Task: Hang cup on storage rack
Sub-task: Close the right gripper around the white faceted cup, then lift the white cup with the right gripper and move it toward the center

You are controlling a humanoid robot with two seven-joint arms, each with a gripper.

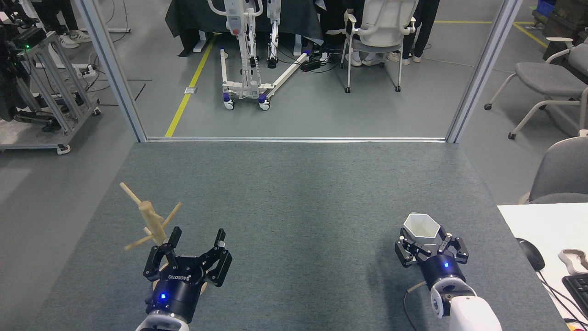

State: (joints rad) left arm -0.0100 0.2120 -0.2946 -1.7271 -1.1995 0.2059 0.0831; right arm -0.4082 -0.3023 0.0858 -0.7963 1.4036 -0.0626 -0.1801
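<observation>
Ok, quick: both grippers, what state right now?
Left gripper: open, empty, beside the storage rack.
Right gripper: jaws around the cup, still open.

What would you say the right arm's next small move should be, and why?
Probably hold still while the gripper closes on the cup. The right gripper is still open around its body, and the storage rack stands far to the left, beside the open left gripper.

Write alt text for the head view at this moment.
The right gripper has its jaws around a white faceted cup with a hexagonal rim on the grey carpeted table. Far left, the open left gripper sits beside a light-wood mug tree with slanted pegs.
</observation>
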